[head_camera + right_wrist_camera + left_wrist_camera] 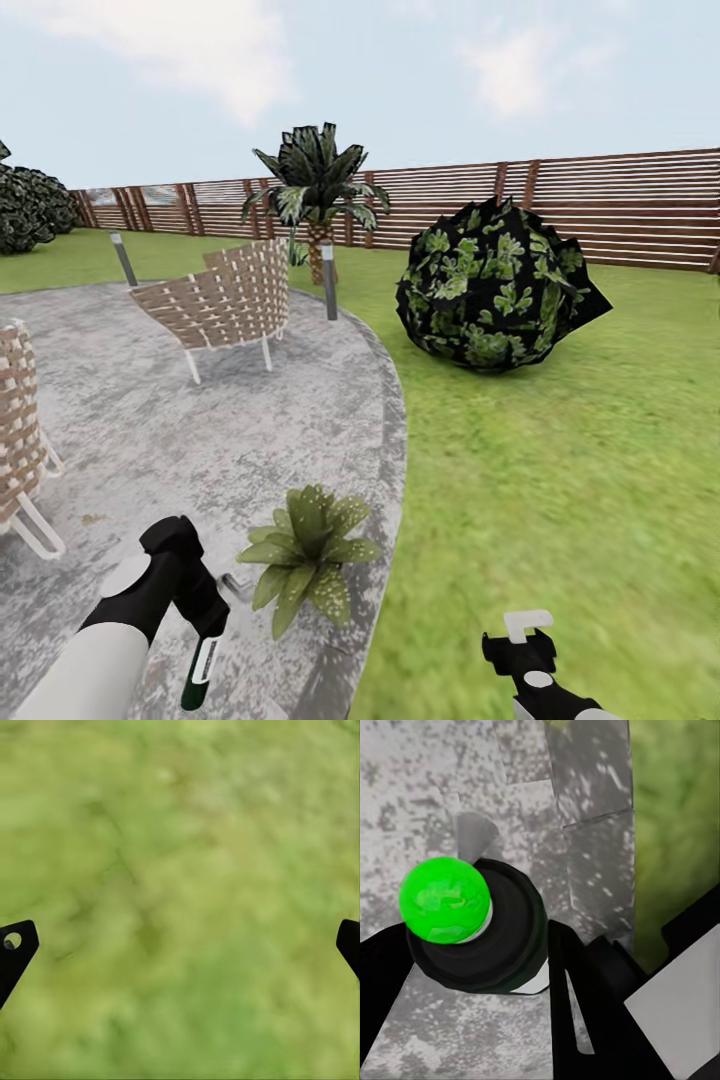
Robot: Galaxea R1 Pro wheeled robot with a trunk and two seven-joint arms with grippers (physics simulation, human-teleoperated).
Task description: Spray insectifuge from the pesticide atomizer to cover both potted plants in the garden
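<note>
Head view puts your left gripper [207,640], clamped on the pesticide atomizer [199,672], just left of the potted plant [305,560]. The bottle's long axis points down at the patio [200,430], so you likely need to swing it right; your right gripper [520,640] hangs apart over grass.

Gripper-held atomizer [201,672] beside speckled potted plant [305,556]

A round grey mottled patio [230,440] meets green lawn [560,470] along its curved edge, under a pale, lightly clouded sky. Two woven wicker chairs [225,300] stand on the paving, one near its far edge. Beyond them a palm tree [318,195], a big dark round bush [495,285] and a slatted wooden fence [620,205] close the view.
</note>
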